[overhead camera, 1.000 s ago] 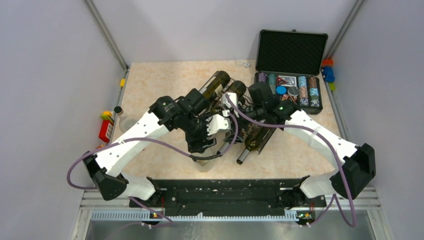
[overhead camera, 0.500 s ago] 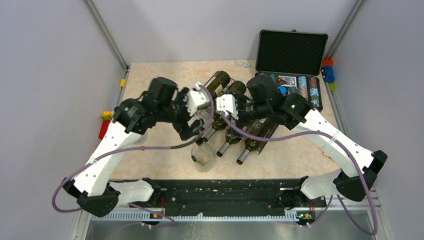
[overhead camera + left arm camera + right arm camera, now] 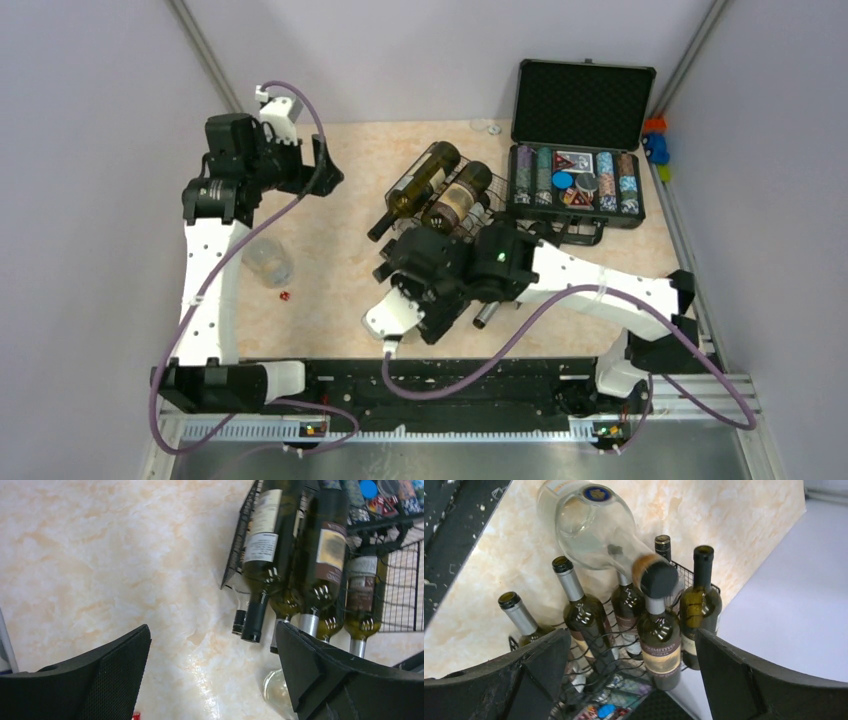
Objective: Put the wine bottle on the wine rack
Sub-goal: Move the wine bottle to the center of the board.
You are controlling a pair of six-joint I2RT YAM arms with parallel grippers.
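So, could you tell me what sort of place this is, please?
Probably a robot test booth: grey walls around a marble-look table, a left arm and right arm bolted at its near edge, and props such as a wine rack and chip case.

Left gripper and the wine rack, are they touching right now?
Apart. The top external view shows the left gripper far to the left, with a wide stretch of bare tabletop between it and the wine rack.

Bare table (image 3: 330, 235) left of wine rack (image 3: 402, 595), chip case (image 3: 585, 105) close on right
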